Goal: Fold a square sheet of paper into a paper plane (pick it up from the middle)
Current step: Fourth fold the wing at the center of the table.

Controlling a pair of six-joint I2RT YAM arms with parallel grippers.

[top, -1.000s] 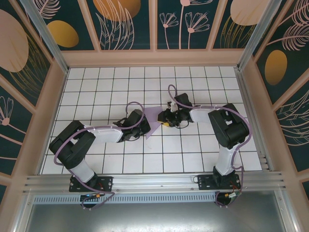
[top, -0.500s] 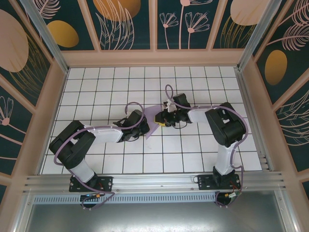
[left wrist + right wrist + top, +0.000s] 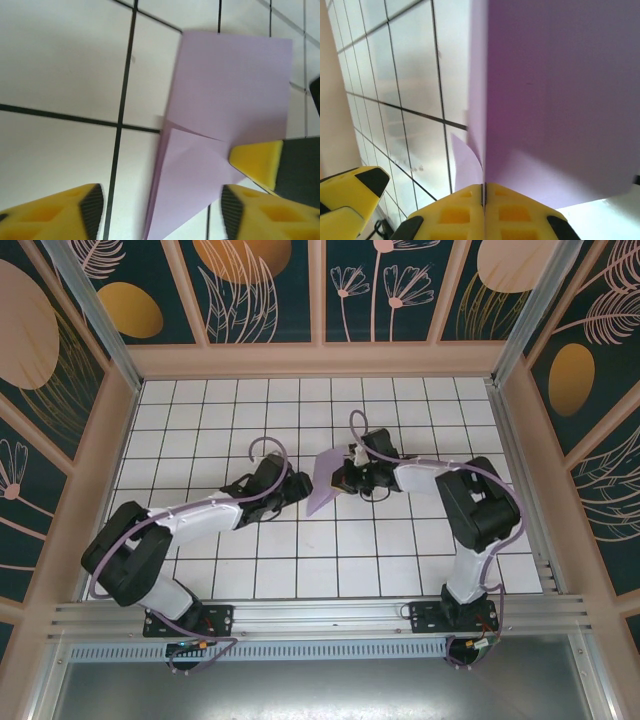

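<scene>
Looking first at the sheet of paper, we find it near the middle of the white tiled desk, lilac and partly folded. In the left wrist view a slanted crease crosses it and its lower part narrows to a point. We cannot tell how much of it rests on the tiles.

The right gripper is just beside it on the right. In the right wrist view its two yellow fingers are pressed fully together with one edge of the sheet clamped between them, and the paper rises away from them.

The left gripper sits just to the left of the sheet. In its own wrist view the jaws stand wide apart and grip nothing. The sheet's pointed end lies in the gap between them, close to one fingertip and well apart from the other.
</scene>
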